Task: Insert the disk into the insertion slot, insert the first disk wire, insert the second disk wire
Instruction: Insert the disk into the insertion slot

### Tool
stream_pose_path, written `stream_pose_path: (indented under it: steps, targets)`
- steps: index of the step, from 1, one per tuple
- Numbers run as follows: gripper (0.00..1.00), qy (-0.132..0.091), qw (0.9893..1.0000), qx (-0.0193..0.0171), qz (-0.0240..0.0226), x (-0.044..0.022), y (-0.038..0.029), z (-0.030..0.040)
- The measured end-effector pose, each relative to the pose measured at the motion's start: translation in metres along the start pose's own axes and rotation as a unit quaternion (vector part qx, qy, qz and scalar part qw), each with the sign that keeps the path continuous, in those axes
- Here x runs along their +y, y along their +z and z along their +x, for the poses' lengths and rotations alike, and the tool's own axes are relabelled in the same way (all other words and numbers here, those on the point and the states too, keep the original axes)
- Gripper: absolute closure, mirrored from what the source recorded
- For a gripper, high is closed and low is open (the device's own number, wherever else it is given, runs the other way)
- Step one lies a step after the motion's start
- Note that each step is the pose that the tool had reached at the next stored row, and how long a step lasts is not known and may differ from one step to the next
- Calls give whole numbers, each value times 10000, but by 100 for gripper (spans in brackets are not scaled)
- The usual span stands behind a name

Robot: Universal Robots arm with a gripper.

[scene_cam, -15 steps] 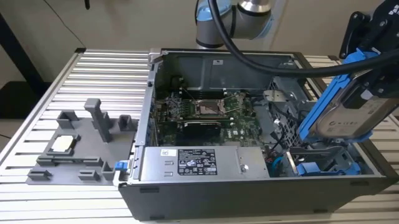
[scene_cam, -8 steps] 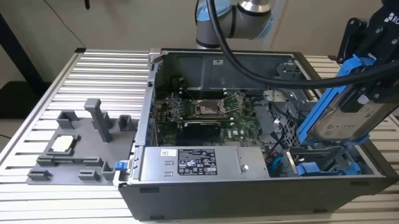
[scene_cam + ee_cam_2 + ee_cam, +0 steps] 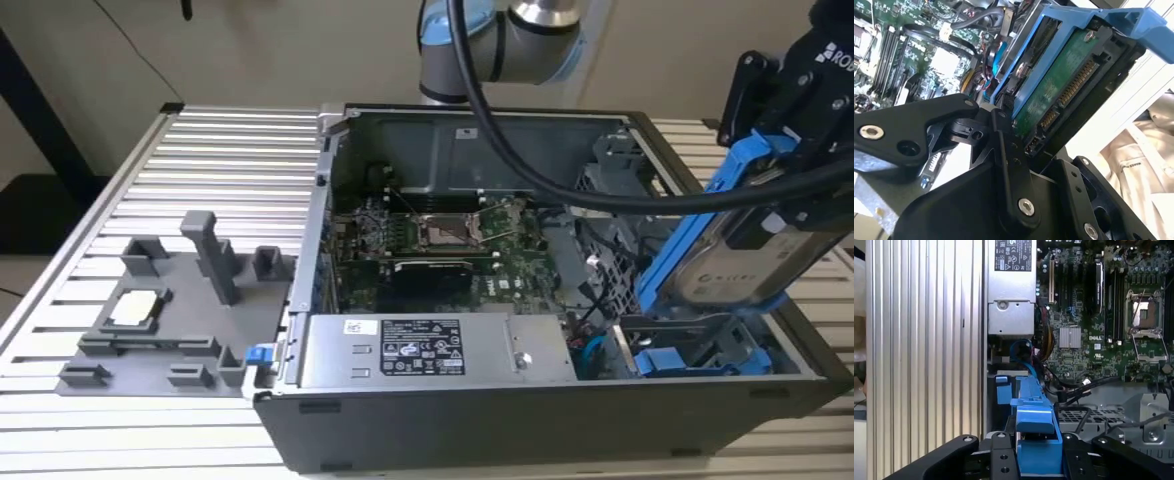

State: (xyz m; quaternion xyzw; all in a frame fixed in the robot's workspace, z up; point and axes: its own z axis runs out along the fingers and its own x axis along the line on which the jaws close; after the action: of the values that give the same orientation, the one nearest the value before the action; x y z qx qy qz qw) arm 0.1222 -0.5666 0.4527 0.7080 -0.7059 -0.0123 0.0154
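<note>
The disk (image 3: 750,258), silver-grey with a pale label in a bright blue frame, hangs tilted on end over the open computer case's corner at the exterior view's right. My gripper (image 3: 785,165) is shut on its upper end. In the second wrist view the disk's green circuit board and connector (image 3: 1056,85) show between the black fingers (image 3: 1004,145). The first wrist view looks along the blue frame (image 3: 1035,432) held in the gripper (image 3: 1036,457). Below the disk lies the insertion slot (image 3: 694,352), a bay with blue parts. Blue and red wires (image 3: 591,350) lie loose beside it.
The case (image 3: 320,230) stands open with its motherboard (image 3: 441,245) and silver power supply (image 3: 420,350) exposed. The arm's black cable (image 3: 534,150) arcs over the case. A grey fixture (image 3: 174,310) holding a small part sits on the slatted table (image 3: 227,150) at the exterior view's left.
</note>
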Motion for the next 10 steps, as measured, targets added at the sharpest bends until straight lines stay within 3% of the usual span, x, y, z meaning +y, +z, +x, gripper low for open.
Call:
stream_pose_path:
  steps: [10]
  targets:
    - [67, -14, 10000, 3, 0, -36, 116, 26]
